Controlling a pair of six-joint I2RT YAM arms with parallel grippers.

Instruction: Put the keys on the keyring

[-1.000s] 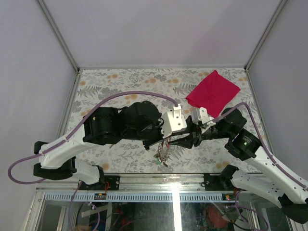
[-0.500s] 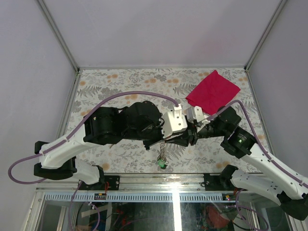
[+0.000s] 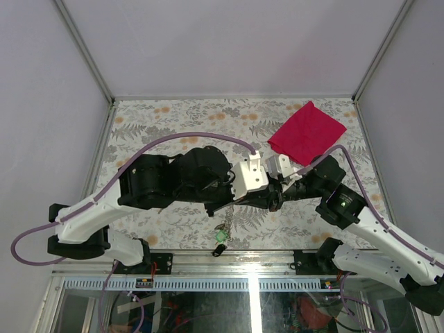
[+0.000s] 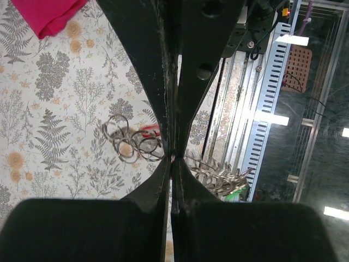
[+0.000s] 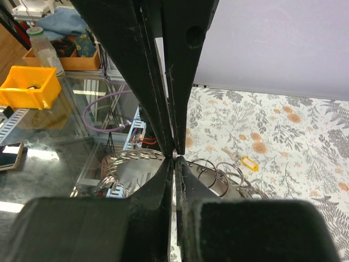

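Observation:
My two grippers meet tip to tip above the near middle of the table, left gripper point(image 3: 239, 202) point(image 4: 173, 156) and right gripper point(image 3: 248, 200) point(image 5: 174, 157). Both are shut on the keyring point(image 4: 133, 144), a chain of steel rings that spreads to either side of the fingers point(image 5: 221, 174). One end of the chain hangs toward the table's near edge with a green tag point(image 3: 220, 237) point(image 4: 235, 191). A bit of red point(image 4: 150, 130), which may be the red key, shows among the rings on the far side. A yellow-headed key point(image 5: 246, 162) lies loose on the floral table; the arms hide it in the top view.
A red cloth point(image 3: 307, 135) point(image 4: 46, 13) lies at the far right of the floral table point(image 3: 159, 118). The metal rail point(image 3: 208, 283) runs along the near edge, just past the hanging tag. Grey walls point(image 3: 55, 104) close in the left, right and back.
The right gripper has shut and slid left to meet the left gripper's tips. The ring chain with the green tag has swung down toward the near edge.

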